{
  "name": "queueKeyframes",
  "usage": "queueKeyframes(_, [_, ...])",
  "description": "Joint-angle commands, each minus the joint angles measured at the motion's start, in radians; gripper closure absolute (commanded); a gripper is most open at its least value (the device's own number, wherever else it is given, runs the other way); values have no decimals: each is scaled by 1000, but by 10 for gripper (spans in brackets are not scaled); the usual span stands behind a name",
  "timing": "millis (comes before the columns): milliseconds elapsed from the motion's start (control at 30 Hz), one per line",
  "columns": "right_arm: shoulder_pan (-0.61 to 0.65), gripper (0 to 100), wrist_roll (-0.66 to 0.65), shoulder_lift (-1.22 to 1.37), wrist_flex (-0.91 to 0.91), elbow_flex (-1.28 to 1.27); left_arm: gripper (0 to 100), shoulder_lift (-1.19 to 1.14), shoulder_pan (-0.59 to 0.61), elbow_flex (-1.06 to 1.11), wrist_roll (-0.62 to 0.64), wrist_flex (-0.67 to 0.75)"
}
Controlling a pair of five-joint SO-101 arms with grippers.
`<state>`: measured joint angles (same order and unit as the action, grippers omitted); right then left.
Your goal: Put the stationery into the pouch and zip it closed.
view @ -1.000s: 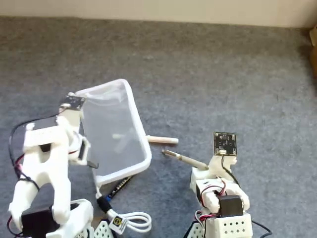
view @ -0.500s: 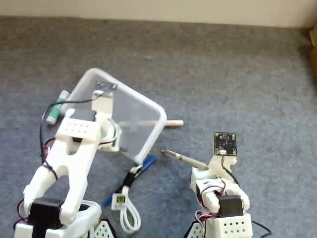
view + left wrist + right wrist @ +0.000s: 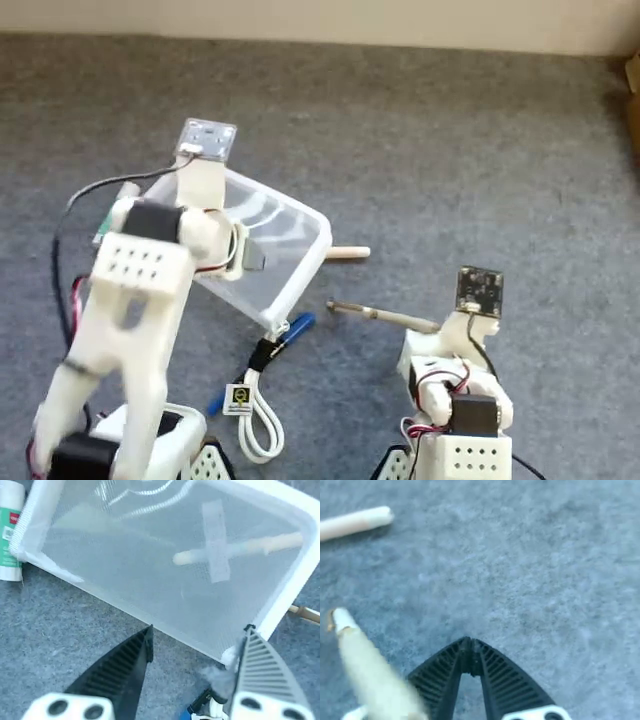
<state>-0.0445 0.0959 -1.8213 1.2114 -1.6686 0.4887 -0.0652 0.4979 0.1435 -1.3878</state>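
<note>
The mesh pouch [image 3: 275, 235] lies flat on the grey carpet [image 3: 450, 150], with its near side covered by the left arm [image 3: 130, 300]. A wooden stick [image 3: 240, 549] shows through the mesh, one end protruding past the pouch's edge. Whether it lies inside or beneath the pouch cannot be determined. The glue stick [image 3: 9, 530] lies just beside one pouch corner, cut off at the frame edge. A white cable [image 3: 238, 398] partly covers the blue pen [image 3: 298, 326].

The left gripper [image 3: 197, 631] hovers above the pouch's edge, jaws spread wide, holding nothing. The right gripper [image 3: 470, 656] is clenched and empty over bare carpet, well apart from the pouch. A cream pen [image 3: 365, 665] lies blurred beside it; contact cannot be determined.
</note>
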Motion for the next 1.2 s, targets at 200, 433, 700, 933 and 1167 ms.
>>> queueKeyframes(200, [-211, 988, -66, -15, -88, -134, 726, 395, 154, 188, -60, -2])
queueKeyframes(433, [-302, 988, -304, -15, -82, -39, 726, 584, 335, 447, -107, 124])
queueKeyframes(700, [-228, 988, -333, -5, -79, 140, 726, 805, 460, 773, -107, 290])
queueKeyframes(933, [2, 988, -330, -4, 1, 291, 726, 949, 476, 892, -107, 292])
queueKeyframes(1167, [222, 988, -330, 97, 2, 407, 726, 1018, 507, 909, -106, 290])
